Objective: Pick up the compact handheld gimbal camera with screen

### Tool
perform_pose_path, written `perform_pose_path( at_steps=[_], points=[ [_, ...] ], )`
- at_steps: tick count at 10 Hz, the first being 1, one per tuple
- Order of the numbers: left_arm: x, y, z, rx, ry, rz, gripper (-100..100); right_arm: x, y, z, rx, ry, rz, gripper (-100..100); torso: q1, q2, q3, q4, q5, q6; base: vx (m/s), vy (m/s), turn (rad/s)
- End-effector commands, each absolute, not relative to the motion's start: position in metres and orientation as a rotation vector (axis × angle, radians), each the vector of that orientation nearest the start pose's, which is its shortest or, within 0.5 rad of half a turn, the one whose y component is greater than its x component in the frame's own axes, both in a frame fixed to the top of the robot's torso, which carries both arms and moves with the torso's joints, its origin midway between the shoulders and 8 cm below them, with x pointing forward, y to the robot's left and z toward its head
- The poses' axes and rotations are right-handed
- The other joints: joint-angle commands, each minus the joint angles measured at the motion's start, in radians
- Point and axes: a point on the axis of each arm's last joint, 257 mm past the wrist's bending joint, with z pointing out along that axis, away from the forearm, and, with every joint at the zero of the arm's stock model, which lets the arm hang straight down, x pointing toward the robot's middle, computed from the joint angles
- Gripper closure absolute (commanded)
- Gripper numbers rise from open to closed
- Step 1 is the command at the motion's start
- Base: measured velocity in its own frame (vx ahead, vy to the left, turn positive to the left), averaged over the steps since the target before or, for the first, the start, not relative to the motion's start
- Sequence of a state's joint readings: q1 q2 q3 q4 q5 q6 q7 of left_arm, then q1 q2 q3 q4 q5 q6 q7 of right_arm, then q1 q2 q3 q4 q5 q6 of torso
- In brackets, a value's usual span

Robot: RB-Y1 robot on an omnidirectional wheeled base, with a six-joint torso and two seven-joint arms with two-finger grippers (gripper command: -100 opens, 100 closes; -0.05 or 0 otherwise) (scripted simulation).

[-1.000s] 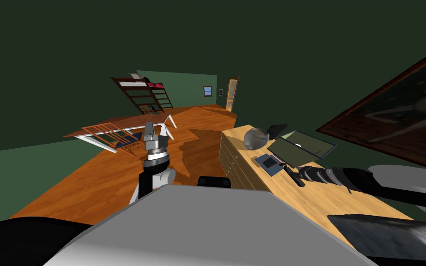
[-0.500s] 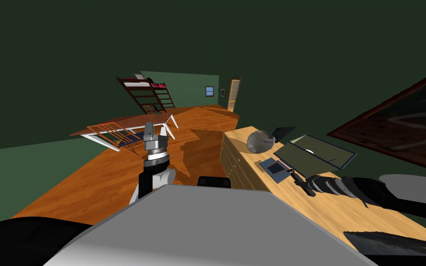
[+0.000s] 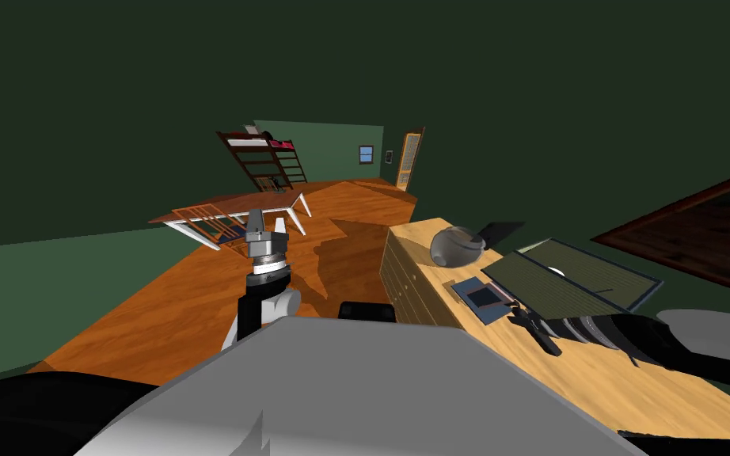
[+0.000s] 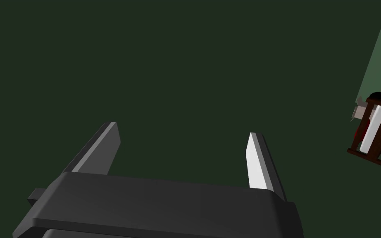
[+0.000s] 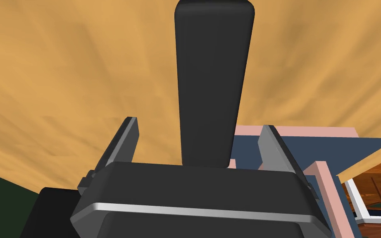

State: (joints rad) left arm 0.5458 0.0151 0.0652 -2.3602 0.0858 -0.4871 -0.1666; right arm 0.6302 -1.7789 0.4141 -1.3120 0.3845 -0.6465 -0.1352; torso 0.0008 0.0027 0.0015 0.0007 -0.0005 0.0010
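The gimbal camera (image 5: 210, 82) is a slim black stick lying on the light wooden dresser top (image 5: 61, 74). My right gripper (image 5: 200, 142) is open and straddles the camera's near end, with a gap on each side. In the head view the camera (image 3: 526, 319) lies just to the right of and nearer than the blue and pink flat item (image 3: 482, 299), with the right gripper (image 3: 547, 338) reaching in over it from the right. My left gripper (image 3: 265, 228) is held up in front of my chest; its wrist view shows the left gripper (image 4: 181, 151) open with nothing between its fingers.
The dresser (image 3: 411, 277) with drawers stands at my right. On it are a grey round bowl (image 3: 455, 246) and a flat dark green panel (image 3: 573, 277). A table with chairs (image 3: 229, 218) and a bunk ladder (image 3: 264, 158) stand farther off on the orange floor.
The whole head view has swung, so the dresser and its things sit further right and lower. The right gripper stays at the black camera. The left arm has not moved.
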Motion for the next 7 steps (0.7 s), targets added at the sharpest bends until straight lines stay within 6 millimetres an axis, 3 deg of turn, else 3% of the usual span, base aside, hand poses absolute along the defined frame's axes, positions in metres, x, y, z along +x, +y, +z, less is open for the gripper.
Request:
perform_pose_path(
  at_steps=[1,3,4,7],
  points=[
    [0.3208,0.3085,0.0452,-0.605,0.596,-1.128,0,0.1713,-0.6273,-0.3133,-0.301,2.812,0.066,-100,0.0,0.0,0.0,0.0,0.0,0.0,-0.106,-0.01,0.207],
    [0.3208,0.3085,0.0452,-0.605,0.596,-1.128,0,0.1702,-0.627,-0.3146,-0.291,2.814,0.068,-100,-0.001,0.003,0.002,0.001,0.0,0.0,-0.074,-0.012,0.178],
    [0.3207,0.3086,0.0451,-0.606,0.596,-1.128,0,0.1698,-0.6276,-0.3152,-0.287,2.814,0.065,100,-0.001,0.001,0.001,0.001,0.0,0.001,-0.007,-0.002,-0.013],
    [0.3207,0.3086,0.0451,-0.605,0.596,-1.128,0,0.1701,-0.6274,-0.3149,-0.291,2.813,0.065,100,-0.001,-0.003,-0.002,-0.001,0.0,0.002,0.0,0.0,0.0]
  ],
)
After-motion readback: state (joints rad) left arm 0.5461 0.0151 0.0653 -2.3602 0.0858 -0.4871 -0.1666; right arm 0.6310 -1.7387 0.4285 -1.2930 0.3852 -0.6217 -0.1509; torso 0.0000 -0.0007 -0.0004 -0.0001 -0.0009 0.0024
